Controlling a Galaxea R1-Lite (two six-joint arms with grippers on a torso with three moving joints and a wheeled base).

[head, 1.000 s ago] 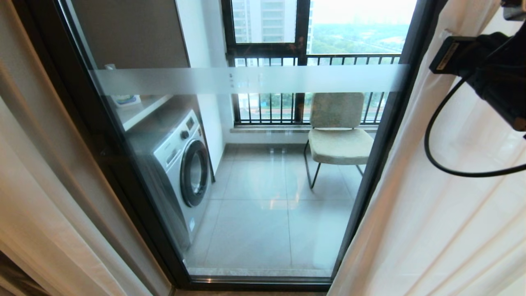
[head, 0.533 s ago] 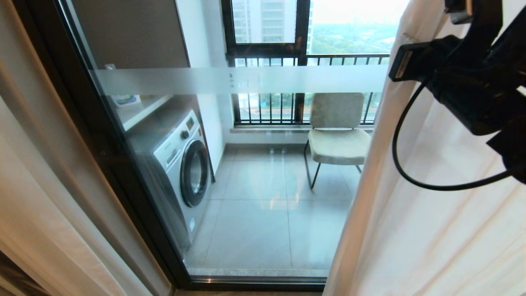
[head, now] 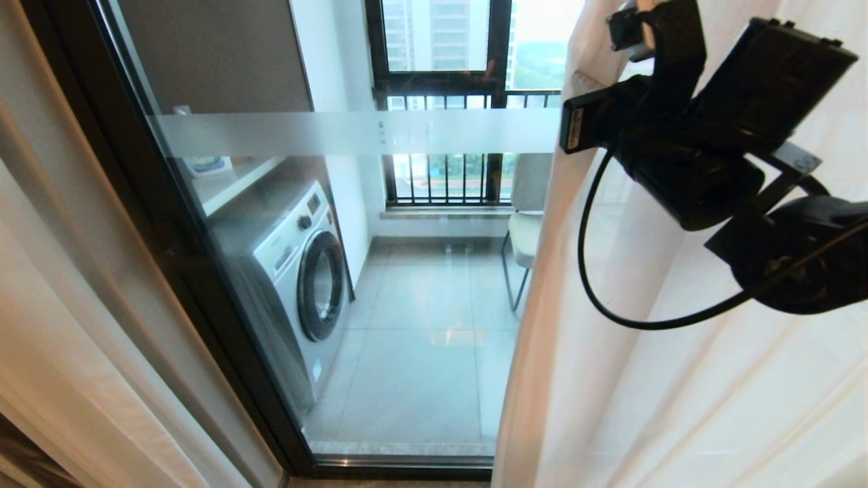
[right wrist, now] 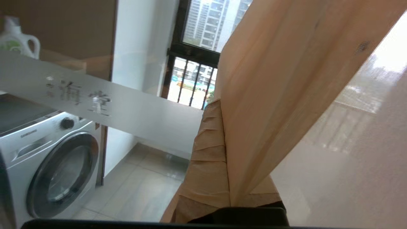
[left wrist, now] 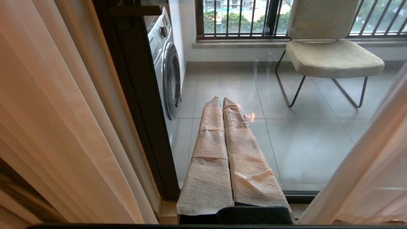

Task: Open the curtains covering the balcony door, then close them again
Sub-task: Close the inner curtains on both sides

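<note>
The balcony door (head: 420, 352) is a glass panel in a dark frame with a frosted band (head: 325, 132) across it. A white sheer curtain (head: 678, 393) hangs on the right, its edge partway across the glass. My right arm (head: 698, 156) is raised high against it. In the right wrist view my right gripper (right wrist: 222, 106) is shut on a fold of that curtain (right wrist: 270, 79); one taped finger (right wrist: 208, 149) shows and the other is hidden by fabric. A beige curtain (head: 61, 325) hangs at the left. My left gripper (left wrist: 221, 99) is shut and empty, held low in front of the glass.
Behind the glass stand a washing machine (head: 298, 271) on the left and a chair (head: 523, 234), mostly hidden by the sheer. A barred window (head: 441, 179) closes the balcony's far side. A detergent bottle (right wrist: 16, 41) sits on a shelf above the washer.
My right arm has swung to the left, dragging the sheer curtain's edge with it. The curtain now covers the door's right frame and most of the chair. The left arm has not moved.
</note>
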